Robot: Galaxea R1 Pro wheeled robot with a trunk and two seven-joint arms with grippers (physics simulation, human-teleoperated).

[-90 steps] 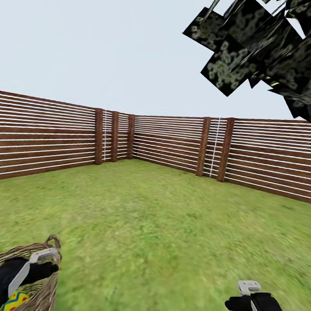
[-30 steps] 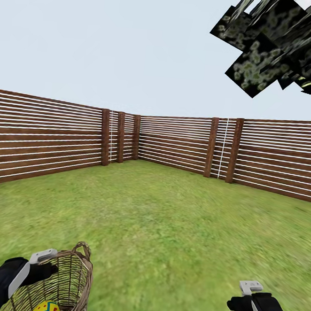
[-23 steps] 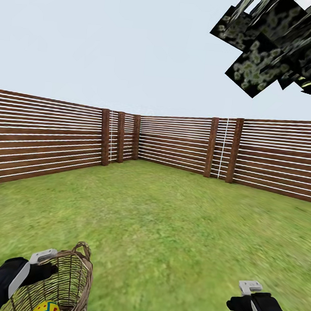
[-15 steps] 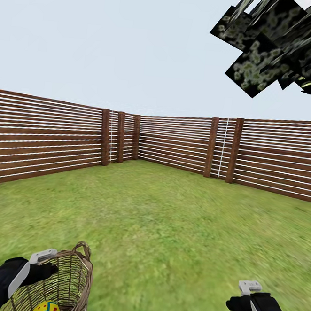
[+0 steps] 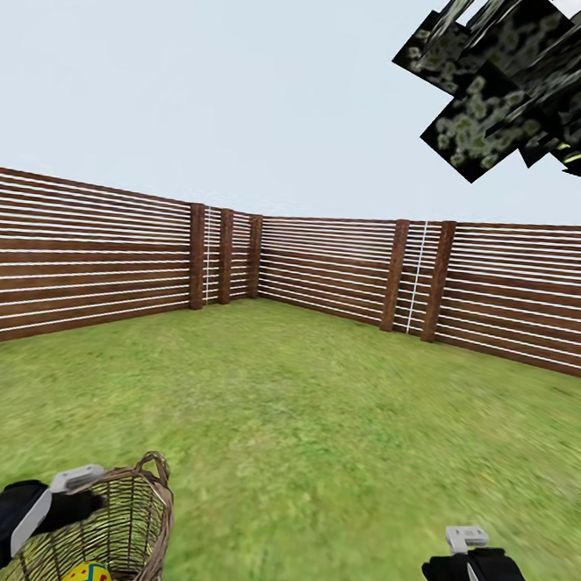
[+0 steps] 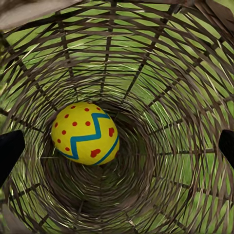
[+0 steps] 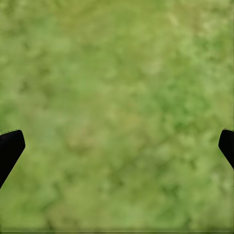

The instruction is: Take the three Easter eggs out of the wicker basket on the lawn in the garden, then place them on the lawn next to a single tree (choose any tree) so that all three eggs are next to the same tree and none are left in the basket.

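Observation:
The wicker basket (image 5: 133, 523) sits on the lawn (image 5: 313, 433) at the lower left of the head view, its mouth turned toward my left arm. One yellow Easter egg (image 5: 87, 577) with red dots and a blue zigzag lies inside. The left wrist view looks down into the basket (image 6: 161, 73) at that egg (image 6: 85, 132). My left gripper (image 6: 117, 148) is at the basket's mouth, open, with both fingertips wide of the egg. My right gripper (image 7: 117, 146) hangs open over bare grass, at the lower right (image 5: 444, 573). The tree's dark crown (image 5: 530, 74) hangs at the upper right; its trunk is out of view.
A brown slatted wooden fence (image 5: 328, 267) encloses the lawn on the left, back and right, with posts at the corner. Open grass stretches from the basket to the fence.
The camera turned between three seconds and one second ago, so the basket sits further right in the picture. Since then, my left wrist has shifted slightly lower and left; the right arm is still.

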